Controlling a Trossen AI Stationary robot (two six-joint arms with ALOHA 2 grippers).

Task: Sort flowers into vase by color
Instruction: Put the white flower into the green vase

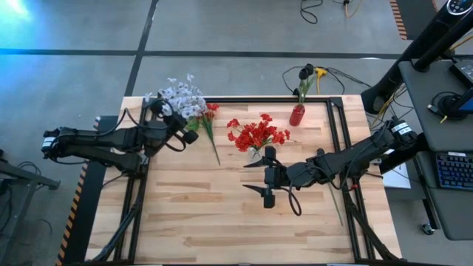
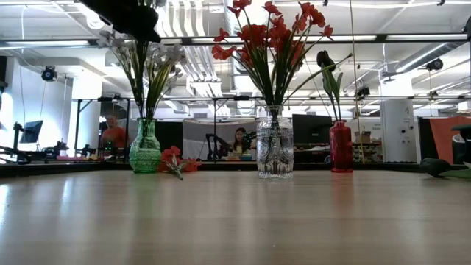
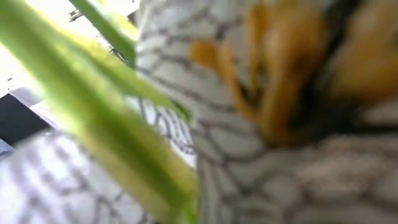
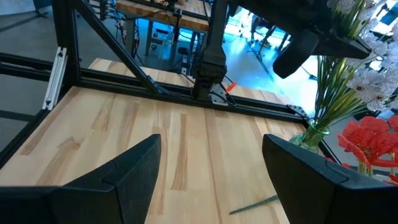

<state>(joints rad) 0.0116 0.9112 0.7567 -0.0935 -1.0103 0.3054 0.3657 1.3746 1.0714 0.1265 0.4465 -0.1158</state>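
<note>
Standing in the green vase (image 2: pixel 145 149) at upper left, the white flowers (image 1: pixel 181 96) meet the left gripper (image 1: pixel 176 117), pressed shut; release gently. The right gripper (image 1: pixel 267 177), spread, waits mid-frame near the red flowers (image 1: pixel 256 135).

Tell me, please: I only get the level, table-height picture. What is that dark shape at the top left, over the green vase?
Observer: That is the left arm. From above, its end effector is shut, right among the white flowers in the green vase.
Operator: Is there a second arm? I see none.
Observer: Yes. The right end effector hovers open and empty over the table near the clear vase.
Operator: And the red bit beside the green vase?
Observer: A loose red flower lying flat, with its long stem pointing toward the table's middle.
</note>
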